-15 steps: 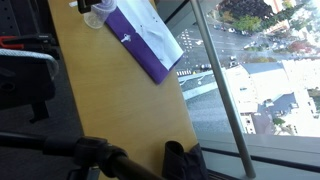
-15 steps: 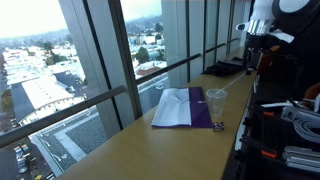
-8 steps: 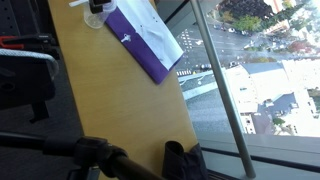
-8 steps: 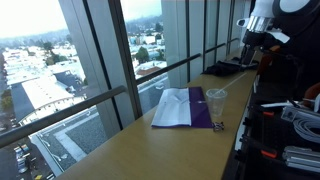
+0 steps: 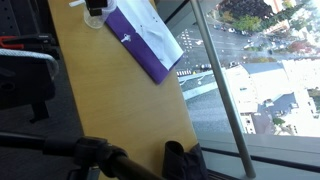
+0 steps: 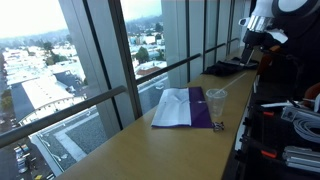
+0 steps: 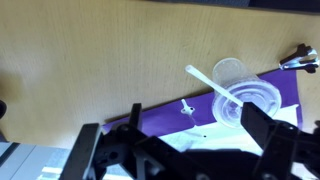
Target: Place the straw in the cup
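The straw [image 7: 211, 86] leans in the cup [image 7: 256, 99] on the wooden desk [image 7: 100, 60] beside windows [image 6: 100, 50].

**White Casings, Black Claw**

In an exterior view, the white, rounded robot arm [image 6: 270, 12] had smooth, glossy shells with darker bands at its joints. The black angular gripper [image 7: 172, 132] filled the bottom of the wrist view. Its matte fingers [image 7: 262, 128] were blocky and flat-sided (with dark linkage bars crossing behind them).
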`<move>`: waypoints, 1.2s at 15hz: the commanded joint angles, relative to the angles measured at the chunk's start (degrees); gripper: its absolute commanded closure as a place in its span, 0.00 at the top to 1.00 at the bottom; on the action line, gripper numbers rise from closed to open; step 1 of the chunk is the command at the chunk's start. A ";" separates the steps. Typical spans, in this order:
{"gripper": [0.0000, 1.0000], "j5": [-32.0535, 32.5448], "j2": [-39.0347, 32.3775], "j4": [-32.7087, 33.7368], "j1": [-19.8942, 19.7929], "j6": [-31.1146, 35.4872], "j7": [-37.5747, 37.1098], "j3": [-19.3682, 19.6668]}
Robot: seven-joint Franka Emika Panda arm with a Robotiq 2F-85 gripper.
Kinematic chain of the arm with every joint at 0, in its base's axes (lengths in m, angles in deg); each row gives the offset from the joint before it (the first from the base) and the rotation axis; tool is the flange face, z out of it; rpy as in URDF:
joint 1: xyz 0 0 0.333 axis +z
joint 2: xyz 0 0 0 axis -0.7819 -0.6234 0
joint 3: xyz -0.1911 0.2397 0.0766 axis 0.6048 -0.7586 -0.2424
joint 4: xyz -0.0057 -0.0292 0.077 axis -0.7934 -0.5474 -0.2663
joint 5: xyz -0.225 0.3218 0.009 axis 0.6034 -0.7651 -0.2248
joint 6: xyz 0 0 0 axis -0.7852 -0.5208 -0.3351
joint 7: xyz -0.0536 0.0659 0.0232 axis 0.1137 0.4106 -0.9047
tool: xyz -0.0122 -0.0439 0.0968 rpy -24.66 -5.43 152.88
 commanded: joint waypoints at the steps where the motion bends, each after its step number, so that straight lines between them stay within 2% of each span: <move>1: 1.00 -1.98 -0.05 0.02 1.43 0.52 -1.13 0.66; 4: 1.00 -6.38 0.01 -0.03 3.73 0.81 -1.03 0.87; 6: 1.00 -4.43 0.10 -0.03 2.71 -0.15 -1.05 0.27; 12: 1.00 -5.93 0.04 0.62 3.66 -0.55 -1.09 0.66; 16: 1.00 -8.41 -0.55 0.07 2.72 6.06 -10.58 -0.55; 18: 1.00 -7.36 -1.70 0.03 1.12 10.13 -17.02 -2.19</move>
